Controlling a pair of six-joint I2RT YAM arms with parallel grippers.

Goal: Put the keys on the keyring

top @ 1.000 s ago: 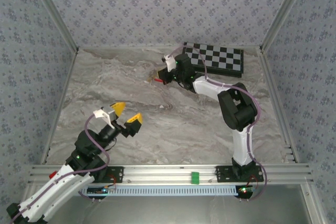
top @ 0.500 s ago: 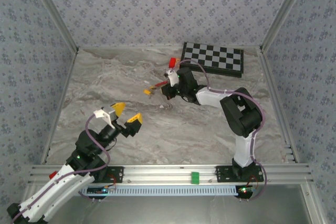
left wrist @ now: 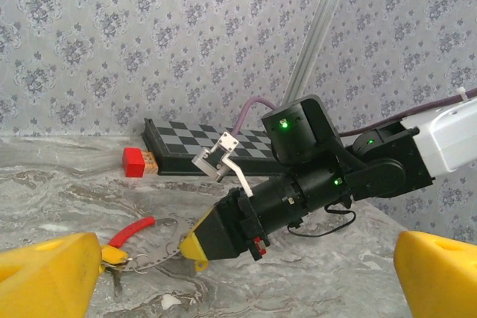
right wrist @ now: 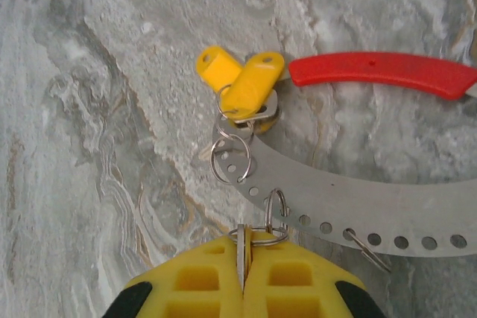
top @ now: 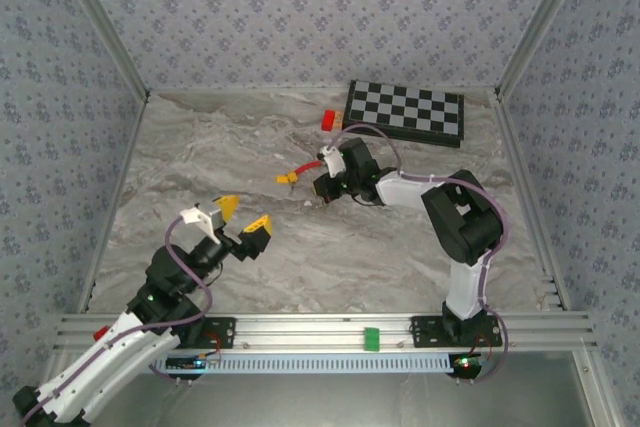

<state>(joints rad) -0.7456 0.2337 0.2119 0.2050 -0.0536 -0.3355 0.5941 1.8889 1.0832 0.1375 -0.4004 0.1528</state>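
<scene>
3 papered walls point(top: 300, 17) — marbled tabletop point(top: 200, 157) beneath keys point(right wrist: 242, 87)

A curved grey keyring point(right wrist: 350, 217), a flat band dotted with holes, lies on a marbled grey surface point(right wrist: 97, 147). Its red section point(right wrist: 380, 74) lies above the band. At the band's left end, two yellow keys point(right wrist: 242, 80) hang from small rings point(right wrist: 231, 158). Just below the band, the yellow hand point(right wrist: 244, 247) is closed, pinching a thin metal sliver point(right wrist: 240, 266).
</scene>
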